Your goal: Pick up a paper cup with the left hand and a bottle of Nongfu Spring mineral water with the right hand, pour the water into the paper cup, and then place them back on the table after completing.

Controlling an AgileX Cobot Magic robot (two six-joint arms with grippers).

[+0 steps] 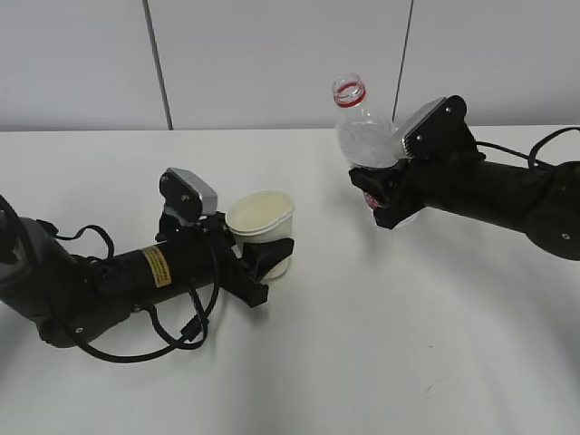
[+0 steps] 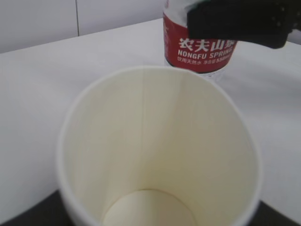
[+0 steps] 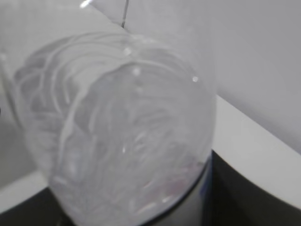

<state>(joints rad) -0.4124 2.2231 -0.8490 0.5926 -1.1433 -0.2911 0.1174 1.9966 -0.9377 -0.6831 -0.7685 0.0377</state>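
I have the left hand [image 1: 269, 256] pinching the paper cup [image 1: 262, 220] low on its wall, mouth up, so the rim stays clear to receive the pour; it sits toward the middle of the desk [image 1: 381, 344], nearer the left edge than the bottle, and from the exterior view I cannot tell whether its base touches the surface. The left wrist view looks straight into it, and the inside looks dry and empty. My right hand [image 1: 385, 195] is pressed onto the Nongfu Spring bottle [image 1: 362, 131] around the red label band, roughly upright and uncapped, toward the far edge of the desk. Gripping at the waist leaves the neck free to tip. The water itself I cannot make out clearly through the blurred plastic. I judge the pour not yet begun; the two are near but apart.
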